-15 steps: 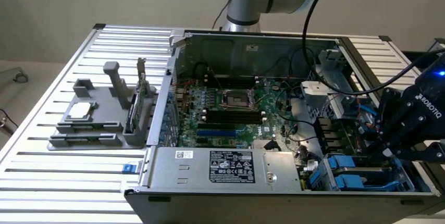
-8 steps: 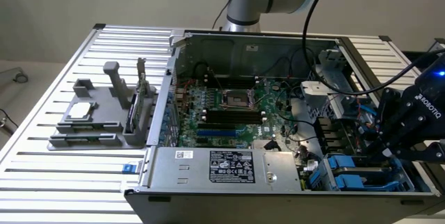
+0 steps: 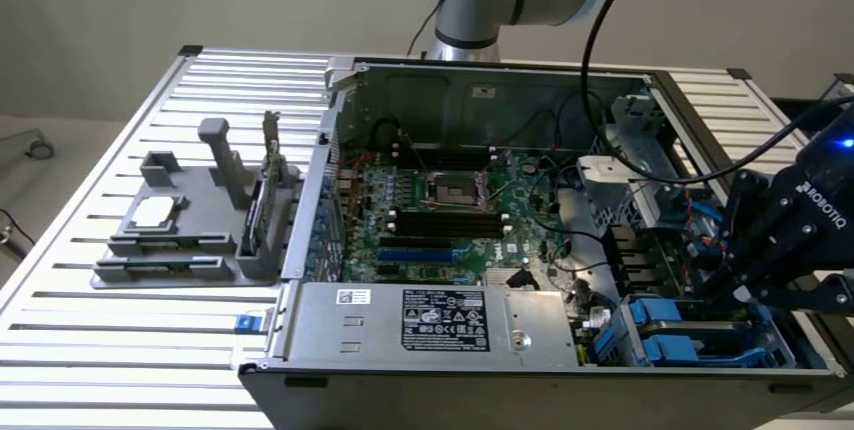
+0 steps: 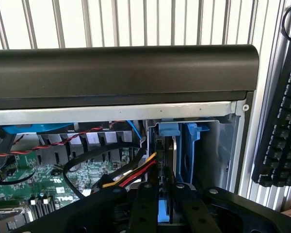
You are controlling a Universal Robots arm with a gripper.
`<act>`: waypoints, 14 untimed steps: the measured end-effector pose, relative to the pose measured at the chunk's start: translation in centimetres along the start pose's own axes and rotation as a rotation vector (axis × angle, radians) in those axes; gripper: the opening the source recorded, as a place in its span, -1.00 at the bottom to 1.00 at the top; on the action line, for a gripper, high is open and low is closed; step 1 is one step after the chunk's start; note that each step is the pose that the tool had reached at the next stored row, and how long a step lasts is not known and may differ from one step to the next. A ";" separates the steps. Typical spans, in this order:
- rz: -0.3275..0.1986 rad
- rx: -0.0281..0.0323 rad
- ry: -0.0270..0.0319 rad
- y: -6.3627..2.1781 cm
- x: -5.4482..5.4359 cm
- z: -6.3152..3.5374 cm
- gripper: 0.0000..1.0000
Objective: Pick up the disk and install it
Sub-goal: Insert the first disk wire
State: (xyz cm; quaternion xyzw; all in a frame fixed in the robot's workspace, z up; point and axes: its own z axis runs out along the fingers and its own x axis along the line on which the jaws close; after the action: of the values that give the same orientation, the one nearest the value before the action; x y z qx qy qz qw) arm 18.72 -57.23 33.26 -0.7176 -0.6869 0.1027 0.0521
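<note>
a robot gripper (image 3: 781,250) hangs over the drive-bay corner of an open computer case (image 3: 467,75), at the exterior view's right end of the case, just beyond the motherboard (image 3: 441,215). the wrist view looks down between the black fingers (image 4: 148,208), which stand nearly together, clamped on a narrow blue-edged slab set on edge — by its blue frame, the disk (image 4: 164,208), though little of it shows past the fingers. the grip looks like a hold on the disk's upper edge, with the body of the drive hanging straight below the gripper, into the case.

the one relation that matters: the disk lies directly under the fingers, on edge, its flat faces parallel to the blue carrier rails (image 4: 182,148) of the bay, just beside them and toward the cables. its long axis seems to run down into the bay — how deep it has gone cannot be told, since the fingers hide the lower part. red and yellow cables (image 4: 136,172) run just beside the disk on the motherboard side, close enough to touch or nearly so. more blue drive carriers (image 3: 667,325) sit in the bay below the gripper. a keyboard (image 4: 281,121) lies outside the case, well apart from the bay. a grey parts stand (image 3: 200,220) sits on the slatted table (image 3: 120,350) on the far side of the case from the gripper.
</note>
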 end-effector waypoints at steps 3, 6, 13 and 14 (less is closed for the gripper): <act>0.000 0.0017 -0.0005 0.03 0.0 -0.03 -0.67; 0.000 0.0042 -0.0003 0.08 0.0 -0.03 -0.67; -0.001 0.0137 -0.0009 0.31 0.0 -0.04 -0.67; -0.001 0.0153 -0.0010 0.35 0.0 -0.03 -0.67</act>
State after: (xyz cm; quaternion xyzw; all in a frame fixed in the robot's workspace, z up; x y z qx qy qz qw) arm 19.07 -57.27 33.21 -0.7168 -0.6864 0.1083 0.0573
